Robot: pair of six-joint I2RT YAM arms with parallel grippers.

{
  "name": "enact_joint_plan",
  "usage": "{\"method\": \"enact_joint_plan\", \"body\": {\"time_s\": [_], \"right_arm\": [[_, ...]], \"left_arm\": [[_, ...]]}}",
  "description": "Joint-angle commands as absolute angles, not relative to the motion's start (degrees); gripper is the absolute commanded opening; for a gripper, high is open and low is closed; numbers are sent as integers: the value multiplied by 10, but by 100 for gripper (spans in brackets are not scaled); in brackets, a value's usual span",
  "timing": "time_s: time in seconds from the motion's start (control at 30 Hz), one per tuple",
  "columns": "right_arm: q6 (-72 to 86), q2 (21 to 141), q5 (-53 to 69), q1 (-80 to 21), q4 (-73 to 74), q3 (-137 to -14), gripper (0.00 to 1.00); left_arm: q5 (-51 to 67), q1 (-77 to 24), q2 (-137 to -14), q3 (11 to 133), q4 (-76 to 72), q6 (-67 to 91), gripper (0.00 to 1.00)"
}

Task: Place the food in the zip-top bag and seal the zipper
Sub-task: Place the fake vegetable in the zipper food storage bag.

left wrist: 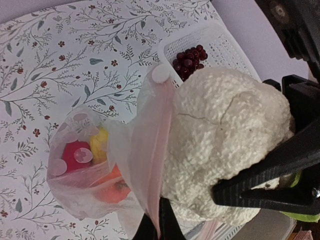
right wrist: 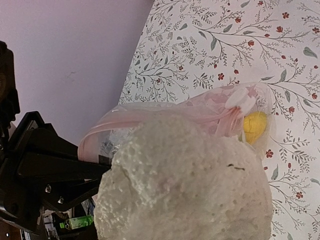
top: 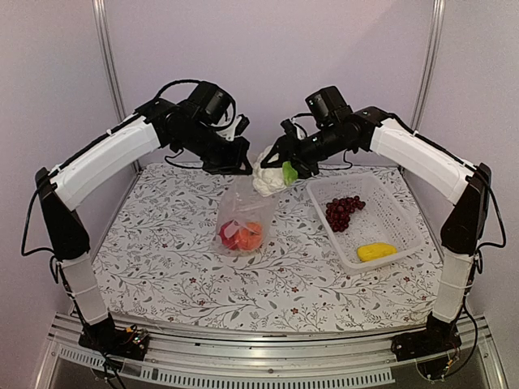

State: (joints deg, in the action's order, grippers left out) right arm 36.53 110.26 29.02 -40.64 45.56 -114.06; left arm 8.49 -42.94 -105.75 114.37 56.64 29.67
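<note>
The white cauliflower (top: pixel 266 180) hangs in the air at the raised mouth of the clear bag (top: pixel 241 212), touching the plastic but not yet inside; a green leaf shows at its right side. The right gripper (top: pixel 285 168) is clamped on the cauliflower, one black finger pressed into each side of it. The bag's mouth is held up at the back while its lower part rests on the bench (top: pixel 162 243), near the middle. The pinkish zipper (left wrist: pixel 162 145) runs along the mouth edge, unsealed, and goes down into the left gripper (top: pixel 239 166), whose fingers are closed together on that edge. Inside the bag lie a red pepper (top: pixel 228 236), an orange fruit (top: pixel 250 237) and, seen from the left wrist, a yellow lump (left wrist: pixel 100 144). Just right of the bag stands the white mesh basket (top: pixel 405 219), with the dark grapes (top: pixel 343 211) towards its far end and a yellow piece (top: pixel 375 251) at its near end.
</note>
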Motion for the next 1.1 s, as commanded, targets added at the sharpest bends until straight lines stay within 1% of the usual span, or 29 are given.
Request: {"method": "enact_joint_plan", "body": {"time_s": [0.0, 0.1, 0.27, 0.37, 0.53, 0.63, 0.7, 0.73, 0.9, 1.07], "right_arm": [[387, 1116, 302, -412, 506, -1186, 50], [397, 1130, 275, -415, 547, -1208, 53], [398, 1161, 272, -428, 591, -1250, 65], [396, 1182, 261, -430, 614, -1273, 74], [403, 1174, 228, -430, 638, -1272, 76], [408, 1165, 220, -430, 642, -1271, 81], [412, 1160, 220, -430, 641, -1272, 94], [413, 1157, 224, -430, 639, -1272, 98], [420, 1148, 239, -431, 636, -1274, 99], [424, 1130, 229, -431, 645, -1273, 99]], "left_arm": [[88, -426, -1056, 1136, 546, 304, 0], [81, -426, -1050, 1140, 547, 305, 0], [66, -426, -1042, 1130, 546, 304, 0], [67, -426, -1042, 1126, 546, 309, 0], [62, -425, -1038, 1122, 540, 315, 0], [62, -424, -1032, 1110, 533, 318, 0], [67, -424, -1030, 1097, 524, 318, 0], [71, -424, -1028, 1090, 520, 319, 0], [75, -424, -1024, 1070, 508, 321, 0], [72, -420, -1018, 1058, 502, 321, 0]]}}
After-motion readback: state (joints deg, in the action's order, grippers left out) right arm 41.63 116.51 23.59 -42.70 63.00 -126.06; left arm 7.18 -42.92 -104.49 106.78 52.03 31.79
